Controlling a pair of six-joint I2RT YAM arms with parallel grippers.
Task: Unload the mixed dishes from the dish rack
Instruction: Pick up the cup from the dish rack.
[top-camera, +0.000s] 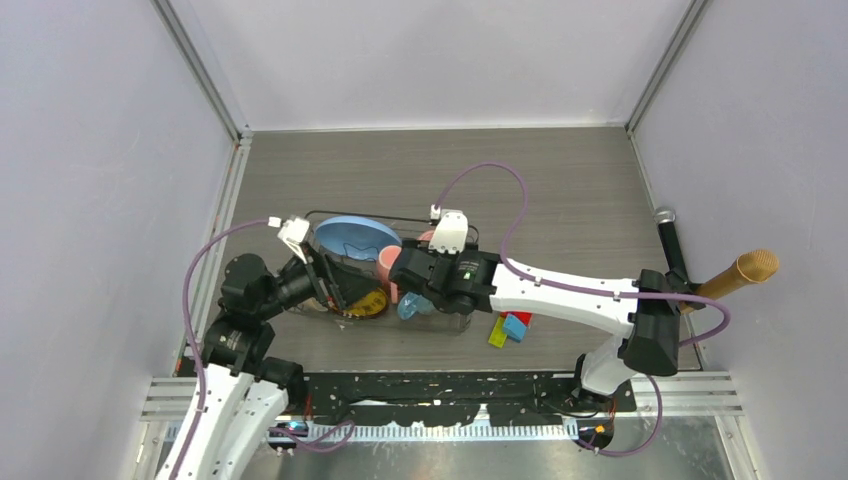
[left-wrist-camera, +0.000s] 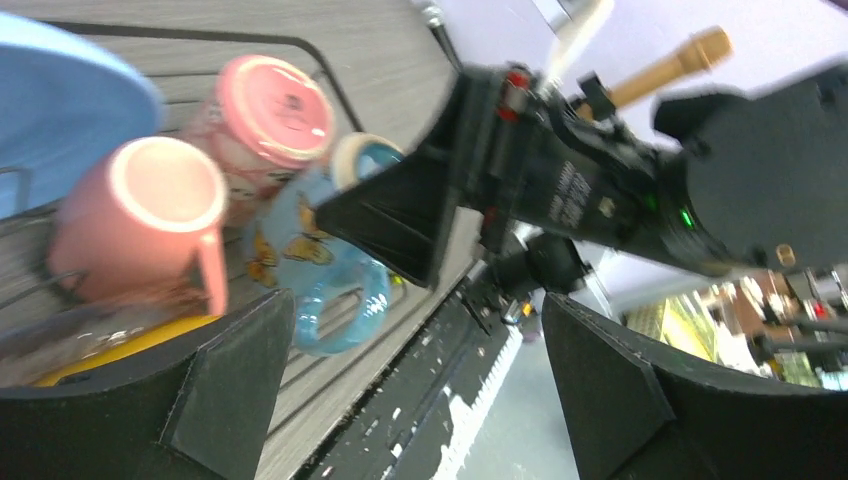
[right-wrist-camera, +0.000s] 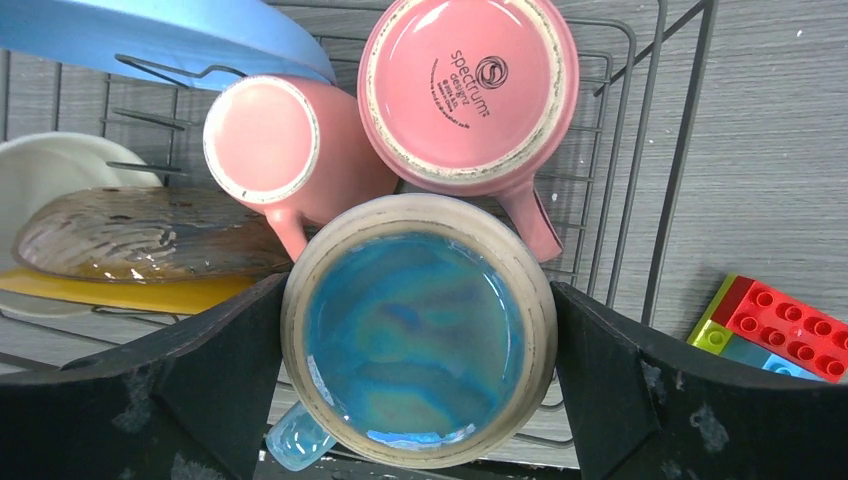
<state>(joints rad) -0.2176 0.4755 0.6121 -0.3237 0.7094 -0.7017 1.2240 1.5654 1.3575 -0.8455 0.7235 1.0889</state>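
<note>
The dish rack (top-camera: 330, 215) holds the light blue plate (top-camera: 357, 238), yellow patterned plate (right-wrist-camera: 120, 295), cream bowl (right-wrist-camera: 50, 165), salmon mug (right-wrist-camera: 262, 140) and speckled pink mug (right-wrist-camera: 468, 85), both mugs bottom up. The blue mug (right-wrist-camera: 415, 335) stands upside down at the rack's near edge. My right gripper (right-wrist-camera: 420, 350) straddles it, both fingers touching its sides. My left gripper (left-wrist-camera: 420, 380) is open and empty, high at the rack's left front (top-camera: 345, 285), beside the yellow plate (left-wrist-camera: 110, 350). The blue mug (left-wrist-camera: 300, 250) and the right gripper's finger show in the left wrist view.
Red, blue and green blocks (top-camera: 512, 327) lie on the table just right of the rack, also in the right wrist view (right-wrist-camera: 790, 315). A tan cylinder on a dark stand (top-camera: 745, 272) sits at the right wall. The two arms are close together over the rack.
</note>
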